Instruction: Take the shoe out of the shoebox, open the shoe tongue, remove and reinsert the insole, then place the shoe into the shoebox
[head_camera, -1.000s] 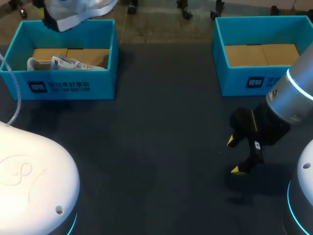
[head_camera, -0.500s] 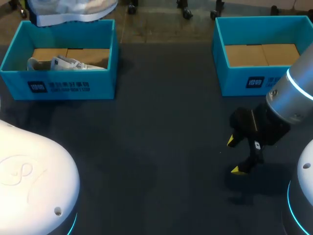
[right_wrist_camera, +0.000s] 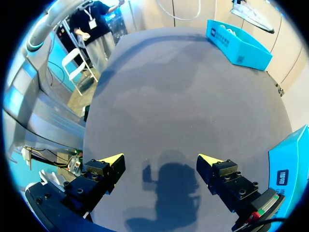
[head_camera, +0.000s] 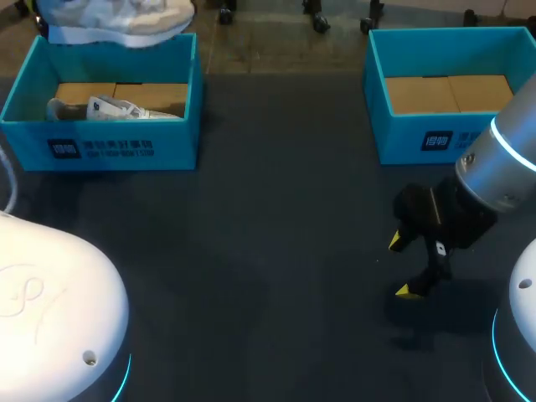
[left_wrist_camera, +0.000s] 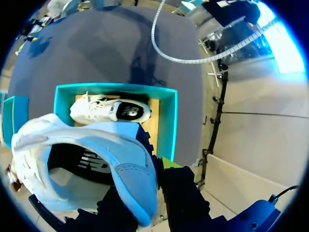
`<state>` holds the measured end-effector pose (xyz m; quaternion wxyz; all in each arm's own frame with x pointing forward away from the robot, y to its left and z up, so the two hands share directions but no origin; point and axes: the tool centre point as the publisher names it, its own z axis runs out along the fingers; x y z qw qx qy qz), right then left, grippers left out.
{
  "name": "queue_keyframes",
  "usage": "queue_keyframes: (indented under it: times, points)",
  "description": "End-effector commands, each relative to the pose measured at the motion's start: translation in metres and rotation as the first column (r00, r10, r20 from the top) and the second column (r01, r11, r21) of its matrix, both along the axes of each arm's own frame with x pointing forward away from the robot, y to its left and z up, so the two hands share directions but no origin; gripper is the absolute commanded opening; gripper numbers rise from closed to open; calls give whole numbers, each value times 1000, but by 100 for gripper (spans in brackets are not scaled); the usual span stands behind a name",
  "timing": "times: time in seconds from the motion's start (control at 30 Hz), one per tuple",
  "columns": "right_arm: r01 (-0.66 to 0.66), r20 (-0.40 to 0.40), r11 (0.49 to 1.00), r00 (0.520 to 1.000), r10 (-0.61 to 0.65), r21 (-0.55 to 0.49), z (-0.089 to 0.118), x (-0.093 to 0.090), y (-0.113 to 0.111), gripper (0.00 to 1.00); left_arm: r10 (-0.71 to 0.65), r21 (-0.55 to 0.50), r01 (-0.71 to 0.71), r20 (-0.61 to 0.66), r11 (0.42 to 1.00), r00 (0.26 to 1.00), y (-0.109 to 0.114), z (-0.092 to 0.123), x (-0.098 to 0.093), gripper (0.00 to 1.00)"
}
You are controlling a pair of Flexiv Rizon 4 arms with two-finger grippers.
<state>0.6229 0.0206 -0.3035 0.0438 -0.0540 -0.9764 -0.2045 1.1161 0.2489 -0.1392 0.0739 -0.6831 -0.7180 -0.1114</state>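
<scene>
A white shoe with a light blue heel hangs in the air above the left teal shoebox. My left gripper is shut on the heel collar of this shoe. A second white shoe lies inside that box, directly below the held one in the left wrist view. My right gripper hovers low over the table at the front right, open, with nothing between its fingers. From the right wrist view the left shoebox and the held shoe lie far ahead.
A second teal shoebox stands at the back right with only a cardboard floor showing inside; its corner is close beside my right gripper. Dark table surface stretches between the two boxes.
The held shoe has shifted left above the left box and turned more level. The right arm has not moved.
</scene>
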Motion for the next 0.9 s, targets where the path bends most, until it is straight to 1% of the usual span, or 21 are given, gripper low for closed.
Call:
queue_keyframes:
  times: [0.03, 0.23, 0.43, 0.6, 0.9]
  points:
    - [0, 1, 1000, 1000, 0, -2, -1, -1, 0, 100, -11, 3, 11, 21, 1000, 1000, 6, -16, -8, 0]
    - [0, 1, 1000, 1000, 0, -2, -1, -1, 0, 100, -30, 13, 29, 17, 999, 999, 18, -37, -10, 0]
    - [0, 1, 1000, 1000, 0, -2, -1, -1, 0, 100, -38, 4, 38, 1, 999, 999, 33, -54, -7, 0]
    - [0, 1, 1000, 1000, 0, -2, -1, -1, 0, 100, -41, 15, 41, -27, 999, 999, 42, -67, -1, 0]
    - [0, 1, 1000, 1000, 0, -2, -1, -1, 0, 100, -44, 16, 45, -28, 999, 999, 42, -67, -1, 0]
